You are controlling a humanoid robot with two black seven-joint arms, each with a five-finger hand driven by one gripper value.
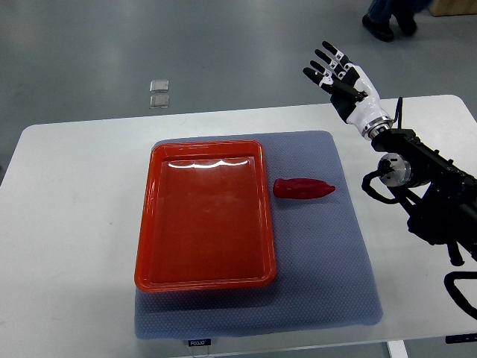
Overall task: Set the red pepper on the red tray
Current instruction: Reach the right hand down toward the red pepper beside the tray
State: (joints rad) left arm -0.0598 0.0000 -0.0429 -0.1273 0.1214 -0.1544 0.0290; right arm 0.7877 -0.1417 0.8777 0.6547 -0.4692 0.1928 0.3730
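Robot hand [344, 78] on my right arm is raised over the far right corner of the table [67, 224], fingers spread wide and holding nothing, palm turned partly toward the camera. It sits well apart from the pepper [304, 189], so I judge the reach has not begun and the whole task is still ahead. The pepper lies on its side on the grey mat [343, 261], just beside the right rim of the tray [145, 224] but not touching it, stem end toward the tray and tip pointing right, toward my arm. That lie suits me: the long axis runs across the picture, so I would likely close from above across its narrow width. The tray rests on the same mat, long side running away from me, and it holds nothing, so any spot inside will do for the drop. The mat probably keeps both from sliding on the smooth table. The pepper looks glossy and rounded, so I expect it could roll or squirt out of a loose pinch, and the raised tray rim must be cleared on the short carry left. My left arm is not in view. Feet of a person show on the floor at the top edge, well clear of the work.
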